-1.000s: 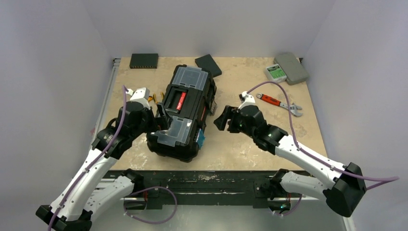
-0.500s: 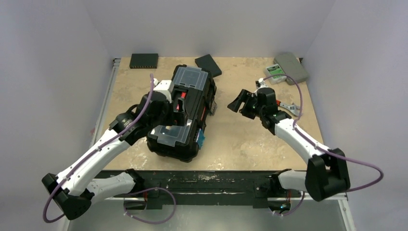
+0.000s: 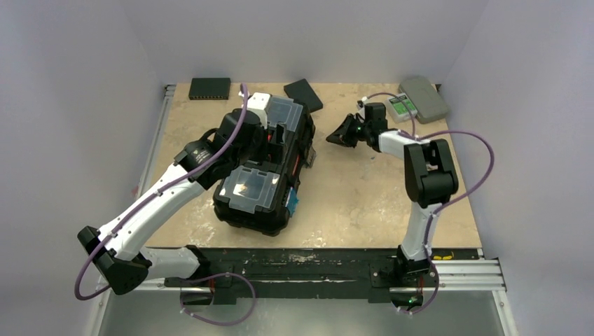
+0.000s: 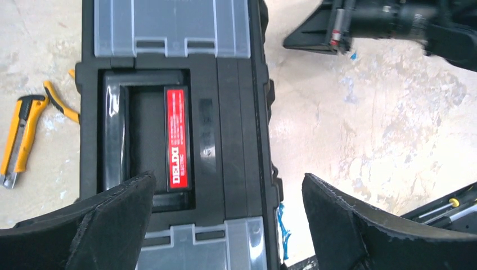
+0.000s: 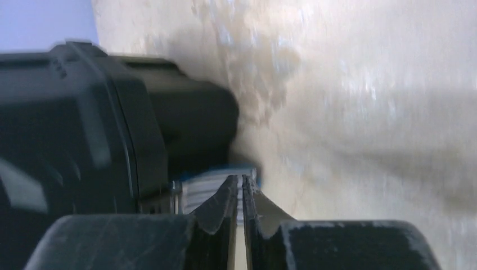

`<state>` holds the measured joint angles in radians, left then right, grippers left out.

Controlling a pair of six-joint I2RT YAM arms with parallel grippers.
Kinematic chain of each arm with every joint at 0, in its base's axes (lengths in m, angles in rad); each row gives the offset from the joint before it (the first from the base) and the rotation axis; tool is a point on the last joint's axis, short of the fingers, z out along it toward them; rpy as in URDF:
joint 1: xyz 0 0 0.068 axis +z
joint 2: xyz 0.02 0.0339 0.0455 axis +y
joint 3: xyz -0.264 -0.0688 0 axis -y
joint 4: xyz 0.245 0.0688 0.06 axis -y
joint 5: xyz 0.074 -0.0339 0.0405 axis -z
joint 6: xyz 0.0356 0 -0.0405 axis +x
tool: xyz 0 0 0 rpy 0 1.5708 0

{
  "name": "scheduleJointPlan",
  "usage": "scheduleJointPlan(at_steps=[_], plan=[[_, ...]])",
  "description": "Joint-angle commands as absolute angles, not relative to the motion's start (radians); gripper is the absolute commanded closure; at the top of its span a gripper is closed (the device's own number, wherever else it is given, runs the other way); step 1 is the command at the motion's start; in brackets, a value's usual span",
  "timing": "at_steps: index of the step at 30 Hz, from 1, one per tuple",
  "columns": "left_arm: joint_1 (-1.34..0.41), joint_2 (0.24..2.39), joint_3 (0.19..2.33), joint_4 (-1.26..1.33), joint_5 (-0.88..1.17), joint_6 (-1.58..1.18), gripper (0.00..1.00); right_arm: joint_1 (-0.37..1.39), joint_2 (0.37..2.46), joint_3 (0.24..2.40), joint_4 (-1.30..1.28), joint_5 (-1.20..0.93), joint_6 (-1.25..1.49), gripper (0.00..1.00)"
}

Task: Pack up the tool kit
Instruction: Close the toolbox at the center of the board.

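The black toolbox (image 3: 260, 183) lies closed mid-table, with clear lid compartments at both ends. In the left wrist view its handle recess carries a red label (image 4: 175, 138). My left gripper (image 3: 274, 137) hovers over that handle, open, its fingers (image 4: 112, 225) spread wide with nothing between them. A yellow utility knife (image 4: 19, 140) and yellow-handled pliers (image 4: 59, 101) lie on the table left of the box. My right gripper (image 3: 342, 134) hangs right of the box's far end, pointing at it. The blurred right wrist view shows its jaws shut, empty, before the toolbox (image 5: 84, 124).
A thin black device (image 3: 209, 87) and a black flat block (image 3: 303, 94) lie at the back. A grey case (image 3: 424, 98) with a green-and-white unit (image 3: 401, 105) beside it sits at the back right. Purple cables loop off both arms.
My left arm has reached farther back over the toolbox, from its near end to the handle. My right arm has swung to the rear and its jaws have closed.
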<state>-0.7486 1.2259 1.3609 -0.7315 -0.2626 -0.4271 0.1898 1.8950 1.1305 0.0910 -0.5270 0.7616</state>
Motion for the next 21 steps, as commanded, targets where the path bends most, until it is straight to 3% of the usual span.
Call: scheduleJointPlan(at_steps=[1,10,16,21], plan=[[-0.747,1.262,1.447,-0.737,-0.283,-0.382,0.02,0.18,2.049,1.346,0.044,-0.652,0.714,1.0],[-0.749,1.336,1.5,-0.763,-0.241,-0.357,0.03,0.196,2.319,1.602,-0.028,-0.825,0.699,1.0],[-0.752,1.365,1.522,-0.769,-0.23,-0.356,0.04,0.232,2.432,1.745,-0.215,-0.956,0.548,1.0],[-0.764,1.372,1.536,-0.775,-0.219,-0.354,0.05,0.263,2.443,1.731,-0.263,-0.977,0.485,1.0]])
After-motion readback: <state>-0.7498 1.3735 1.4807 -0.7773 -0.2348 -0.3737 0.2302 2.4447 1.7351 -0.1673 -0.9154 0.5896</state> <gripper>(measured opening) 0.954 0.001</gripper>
